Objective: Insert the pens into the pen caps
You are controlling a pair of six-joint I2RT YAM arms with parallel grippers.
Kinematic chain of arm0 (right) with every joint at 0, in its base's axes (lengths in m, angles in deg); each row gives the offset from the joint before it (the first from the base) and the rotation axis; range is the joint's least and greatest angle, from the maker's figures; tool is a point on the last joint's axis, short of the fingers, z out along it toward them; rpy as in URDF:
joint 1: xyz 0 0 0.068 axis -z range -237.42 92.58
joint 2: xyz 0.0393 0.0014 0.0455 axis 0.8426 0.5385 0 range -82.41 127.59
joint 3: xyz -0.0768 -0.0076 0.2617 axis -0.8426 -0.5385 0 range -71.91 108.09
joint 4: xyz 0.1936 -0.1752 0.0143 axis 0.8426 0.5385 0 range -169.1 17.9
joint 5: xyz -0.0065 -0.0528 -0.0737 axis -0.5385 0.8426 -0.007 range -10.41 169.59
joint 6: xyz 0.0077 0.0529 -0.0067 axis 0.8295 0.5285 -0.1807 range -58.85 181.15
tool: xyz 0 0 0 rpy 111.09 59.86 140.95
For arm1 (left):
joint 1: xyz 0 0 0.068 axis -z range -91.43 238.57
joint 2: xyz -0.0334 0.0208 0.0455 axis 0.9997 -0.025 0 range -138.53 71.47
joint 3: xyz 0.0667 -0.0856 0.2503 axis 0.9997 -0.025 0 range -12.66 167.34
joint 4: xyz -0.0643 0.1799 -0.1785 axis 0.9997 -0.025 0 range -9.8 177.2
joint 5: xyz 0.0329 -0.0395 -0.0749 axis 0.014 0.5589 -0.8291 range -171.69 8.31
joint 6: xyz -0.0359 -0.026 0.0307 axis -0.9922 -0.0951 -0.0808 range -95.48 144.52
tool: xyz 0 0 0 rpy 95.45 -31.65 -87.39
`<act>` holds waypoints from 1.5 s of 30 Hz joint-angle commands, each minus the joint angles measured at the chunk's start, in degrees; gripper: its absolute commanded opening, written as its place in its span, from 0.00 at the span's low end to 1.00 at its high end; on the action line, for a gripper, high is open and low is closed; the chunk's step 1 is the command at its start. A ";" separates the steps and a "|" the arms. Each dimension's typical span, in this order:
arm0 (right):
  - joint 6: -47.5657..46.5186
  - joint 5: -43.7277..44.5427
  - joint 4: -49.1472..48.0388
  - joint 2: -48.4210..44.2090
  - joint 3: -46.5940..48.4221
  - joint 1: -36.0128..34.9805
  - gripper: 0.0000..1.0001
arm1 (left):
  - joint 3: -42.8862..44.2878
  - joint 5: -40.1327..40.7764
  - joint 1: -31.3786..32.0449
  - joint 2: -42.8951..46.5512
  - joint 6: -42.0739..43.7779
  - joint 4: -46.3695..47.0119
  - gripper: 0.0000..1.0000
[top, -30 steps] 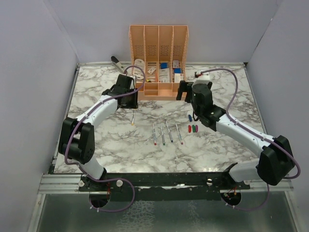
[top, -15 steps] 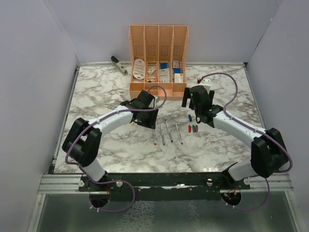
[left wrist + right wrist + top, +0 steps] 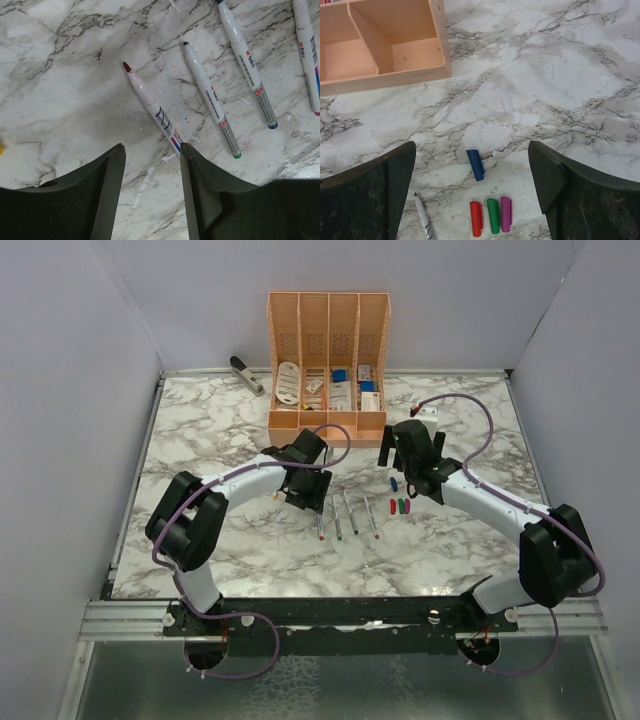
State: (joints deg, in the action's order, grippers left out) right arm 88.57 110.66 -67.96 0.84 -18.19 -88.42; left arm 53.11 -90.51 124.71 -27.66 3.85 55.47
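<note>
My left claw (image 3: pixel 151 150) hangs parted and empty over glossy grey-veined marble (image 3: pixel 60 90). Just beyond it lie four slim white pens (image 3: pixel 212 102), round-barrelled, printed, with coloured ends. My right claw (image 3: pixel 471 146) is spread wide above stubby plastic caps (image 3: pixel 493 216): blue lies alone, while red, green and magenta lie side by side.

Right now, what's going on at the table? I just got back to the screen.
Neither gripper holds anything. The left gripper is poised with its jaws apart over the back end of the red-tipped pen, with three more pens lying beside it. The right gripper hangs wide open above the blue cap; the red, green and magenta caps lie side by side just past it. No pen has met any of these caps yet.
</note>
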 commanded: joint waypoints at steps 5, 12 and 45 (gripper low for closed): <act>0.80 0.31 0.52 -0.89 0.25 -0.09 0.93 | 2.82 0.11 1.97 -3.01 0.13 -1.09 0.51; 0.21 -0.72 -0.56 -1.67 -0.36 -0.08 0.93 | 3.14 0.25 2.60 -4.32 -0.21 -1.11 0.51; -1.21 0.75 -1.03 -4.26 -0.07 -0.11 0.93 | 6.75 18.22 2.87 -13.85 5.52 -3.12 0.27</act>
State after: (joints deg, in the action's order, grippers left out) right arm 87.41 110.25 -67.96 -2.53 -18.19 -88.42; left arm 59.65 -80.58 128.12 -36.79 5.80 52.52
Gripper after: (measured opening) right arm 0.934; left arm 0.287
